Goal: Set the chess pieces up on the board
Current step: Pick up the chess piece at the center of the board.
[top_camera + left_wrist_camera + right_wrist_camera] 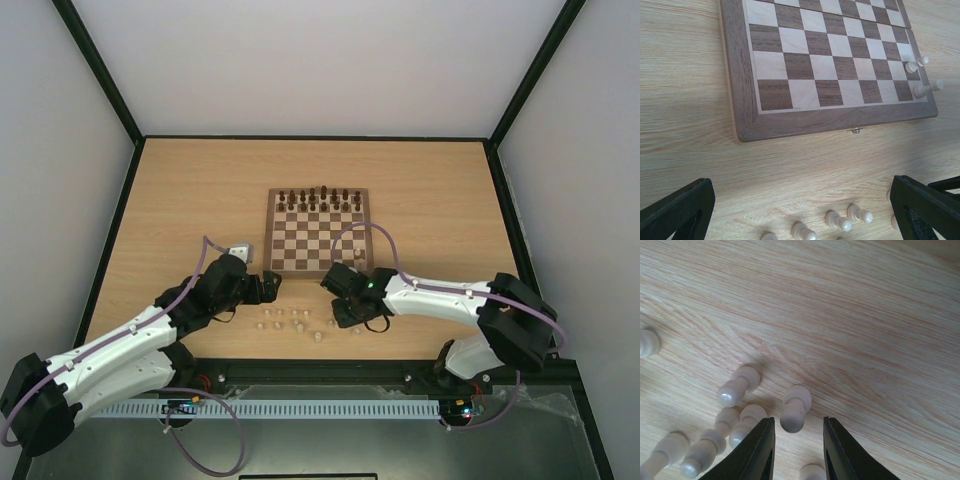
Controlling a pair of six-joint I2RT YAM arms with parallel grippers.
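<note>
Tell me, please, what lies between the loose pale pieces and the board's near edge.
Nothing but bare table; the left wrist view shows that stretch between the pieces and the board empty.

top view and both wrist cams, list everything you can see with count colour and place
board: one, dark brown and cream checks with a brown border, middle of the table
dark pieces: count unclear, dark brown, lined along the board's far edge
pale pieces on board: two, cream, by its near right corner
loose pale pieces: roughly ten, cream, scattered on the table just in front of the board, standing upright
table: one, light wood
left arm: one, white and black, left of the loose pieces, jaws wide open and empty
right arm: one, white and black, over the loose pieces, jaws narrowed either side of one standing piece, not visibly touching it
</note>
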